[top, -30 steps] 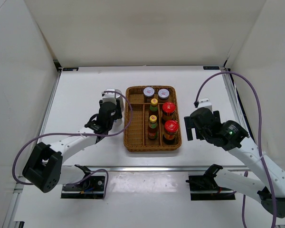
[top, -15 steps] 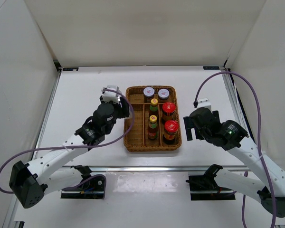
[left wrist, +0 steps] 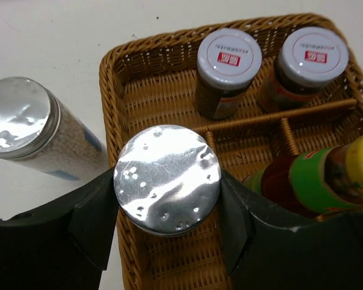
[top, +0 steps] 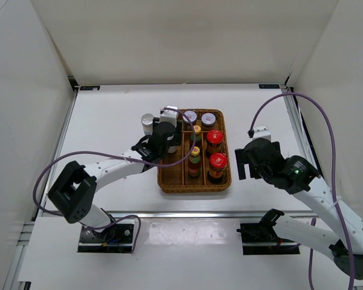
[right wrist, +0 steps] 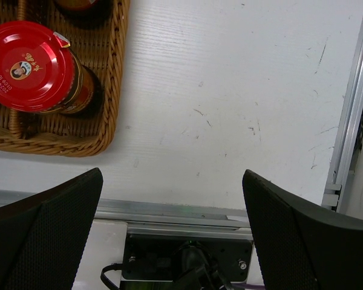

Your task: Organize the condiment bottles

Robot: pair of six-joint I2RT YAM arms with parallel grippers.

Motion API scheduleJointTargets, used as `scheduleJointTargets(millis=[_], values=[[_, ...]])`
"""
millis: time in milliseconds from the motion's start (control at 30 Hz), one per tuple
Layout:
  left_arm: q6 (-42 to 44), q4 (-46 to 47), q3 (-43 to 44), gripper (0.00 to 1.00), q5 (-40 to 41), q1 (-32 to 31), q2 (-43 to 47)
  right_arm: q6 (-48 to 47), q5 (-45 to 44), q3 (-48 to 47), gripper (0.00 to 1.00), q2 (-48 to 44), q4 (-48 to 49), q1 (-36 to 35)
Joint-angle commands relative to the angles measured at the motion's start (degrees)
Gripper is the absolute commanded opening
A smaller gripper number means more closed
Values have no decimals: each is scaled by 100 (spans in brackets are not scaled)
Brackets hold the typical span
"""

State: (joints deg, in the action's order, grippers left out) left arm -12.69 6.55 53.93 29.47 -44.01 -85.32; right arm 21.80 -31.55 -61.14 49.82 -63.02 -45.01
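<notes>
My left gripper (left wrist: 167, 202) is shut on a silver-capped white shaker (left wrist: 167, 179) and holds it over the left compartment of the wicker tray (left wrist: 112, 90). In the top view this gripper (top: 167, 136) is at the tray's left rim (top: 161, 151). The other silver-capped shaker (left wrist: 25, 124) stands on the table just left of the tray (top: 147, 123). Two grey-lidded jars (top: 189, 117) (top: 208, 119), two yellow-capped bottles (top: 196, 131) (top: 195, 156) and two red-lidded jars (top: 214, 138) (top: 218, 161) stand in the tray. My right gripper (right wrist: 172, 199) is open and empty over the table right of the tray (top: 247, 162).
The white table ends in a metal rail (top: 187, 214) at the front and another rail (top: 296, 130) on the right. White walls close in the back and sides. The left arm's purple cable (top: 54, 172) loops over the table's left part.
My left gripper has swung right from the table left of the tray, carrying one shaker to above the tray's left compartment. The other shaker is now uncovered. The right arm has barely moved.
</notes>
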Motion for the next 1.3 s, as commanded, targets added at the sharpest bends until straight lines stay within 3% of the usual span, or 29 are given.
scheduleJointTargets(millis=[0,33,167,400,433,600,667,767,933,1233,1267], values=[[-67,673,74,15,269,-2,60,-18,-79,6,99,-122,89,19],[-119,673,74,19,322,-2,59,-18,-79,6,99,-122,89,19],[-287,673,21,100,444,-55,50,-18,-79,6,99,-122,141,19],[302,76,574,100,972,-117,919,-18,-79,6,99,-122,141,19],[302,-256,679,100,912,144,999,-18,-79,6,99,-122,141,19],[-120,-673,620,100,-89,1235,1219,-18,-79,6,99,-122,141,19],[-41,-462,409,100,-967,1736,1219,-18,-79,6,99,-122,141,19],[-111,-128,118,100,-1628,2175,965,-18,-79,6,99,-122,141,19],[38,637,-76,100,-2138,2292,543,-70,-27,6,99,-122,141,19],[179,637,223,100,-2192,2292,-484,-71,-27,6,99,-122,141,19],[179,637,275,96,-2192,2292,-547,-71,-27,6,99,-174,141,19]])
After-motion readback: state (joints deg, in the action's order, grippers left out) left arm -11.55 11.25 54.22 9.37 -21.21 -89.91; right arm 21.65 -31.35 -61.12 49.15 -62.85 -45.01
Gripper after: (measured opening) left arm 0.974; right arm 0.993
